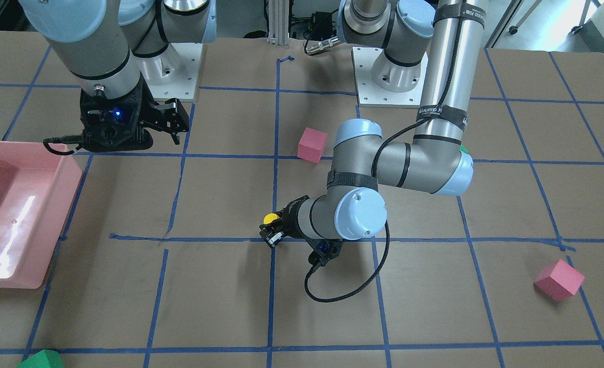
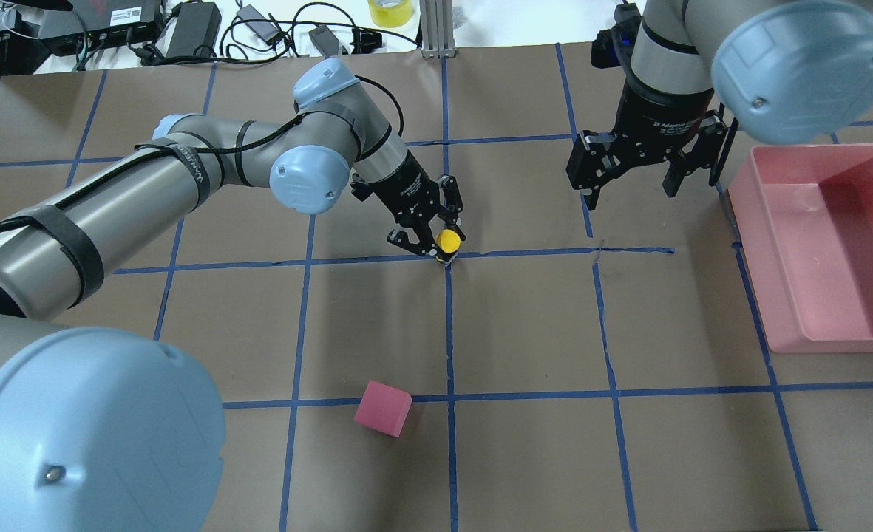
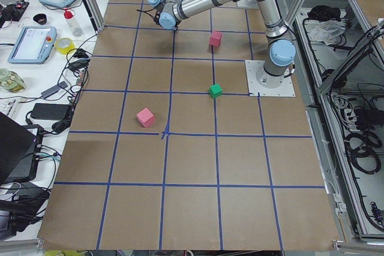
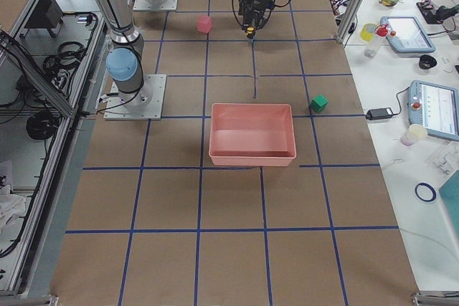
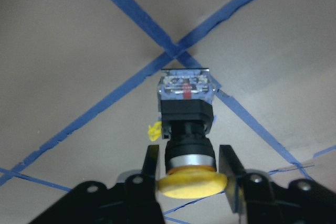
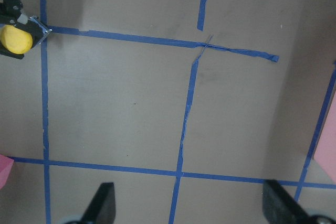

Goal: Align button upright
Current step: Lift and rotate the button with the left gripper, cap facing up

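Apparently the task was partly done: the left gripper [image 2: 442,246] pinched the button [image 5: 186,124] at its yellow cap [image 5: 192,183], at the tape crossing [image 5: 176,51] in the middle of the table [image 2: 525,332]. Its long axis was steep but tilted, cap up, base down. Seating and releasing it were left. The right gripper [image 2: 632,186] hung spread, empty.

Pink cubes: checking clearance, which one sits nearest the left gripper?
The base-side pink cube, just behind the left gripper; the outer pink cube lies much farther away.
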`<state>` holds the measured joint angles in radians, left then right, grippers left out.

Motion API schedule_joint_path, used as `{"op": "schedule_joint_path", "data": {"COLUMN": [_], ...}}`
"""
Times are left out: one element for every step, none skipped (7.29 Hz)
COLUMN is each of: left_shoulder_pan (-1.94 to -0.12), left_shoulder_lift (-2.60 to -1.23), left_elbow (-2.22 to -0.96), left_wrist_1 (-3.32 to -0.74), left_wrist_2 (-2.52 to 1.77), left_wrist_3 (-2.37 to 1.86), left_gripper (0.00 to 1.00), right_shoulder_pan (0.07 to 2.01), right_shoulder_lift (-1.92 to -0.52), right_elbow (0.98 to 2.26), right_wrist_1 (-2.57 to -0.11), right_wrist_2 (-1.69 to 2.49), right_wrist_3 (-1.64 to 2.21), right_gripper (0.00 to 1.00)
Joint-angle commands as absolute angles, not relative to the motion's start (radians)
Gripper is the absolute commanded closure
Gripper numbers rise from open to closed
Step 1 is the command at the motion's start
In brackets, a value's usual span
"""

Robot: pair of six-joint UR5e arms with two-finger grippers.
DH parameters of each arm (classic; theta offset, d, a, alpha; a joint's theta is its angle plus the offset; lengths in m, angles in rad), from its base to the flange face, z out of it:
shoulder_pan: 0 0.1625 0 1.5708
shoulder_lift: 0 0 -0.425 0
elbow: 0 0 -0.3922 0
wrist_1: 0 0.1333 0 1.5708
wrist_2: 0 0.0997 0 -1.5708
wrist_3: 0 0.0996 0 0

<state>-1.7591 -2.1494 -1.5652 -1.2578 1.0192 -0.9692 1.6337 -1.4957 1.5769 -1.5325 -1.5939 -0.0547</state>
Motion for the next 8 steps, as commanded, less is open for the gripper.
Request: {"op": "schedule_joint_path", "data": {"left_shoulder_pan": [-1.755,-1.755,-1.755,-1.755,-1.753,-1.753,-1.753,-1.753], "left_shoulder_lift": [-2.151,-2.151,-2.149,-2.149,-2.151,-2.154,-2.154,-2.155], "left_elbow": [-1.572,-1.572,-1.572,-1.574,-1.572,-1.577,-1.578,-1.580], "left_wrist_1": [-1.262,-1.262,-1.261,-1.258,-1.258,-1.258,-1.256,-1.256], "left_wrist_2": [0.956,0.956,0.957,0.962,0.965,0.965,0.966,0.965], "left_wrist_3": [-0.969,-0.969,-0.962,-0.960,-0.957,-0.951,-0.933,-0.922], "left_gripper": [0.65,0.60,0.58,0.56,0.56,0.54,0.36,0.00], "right_shoulder_pan": [1.634,1.634,1.634,1.634,1.634,1.634,1.635,1.635], "right_shoulder_lift": [-1.496,-1.496,-1.496,-1.496,-1.496,-1.496,-1.496,-1.496], "right_elbow": [1.577,1.577,1.577,1.577,1.577,1.577,1.577,1.577], "right_wrist_1": [-1.532,-1.532,-1.532,-1.532,-1.532,-1.532,-1.532,-1.532], "right_wrist_2": [-1.594,-1.585,-1.589,-1.591,-1.586,-1.585,-1.582,-1.582], "right_wrist_3": [-0.055,-0.054,-0.055,-0.055,-0.055,-0.055,-0.055,-0.055], "right_gripper": [0.00,0.00,0.00,0.00,0.00,0.00,0.00,0.00]}}
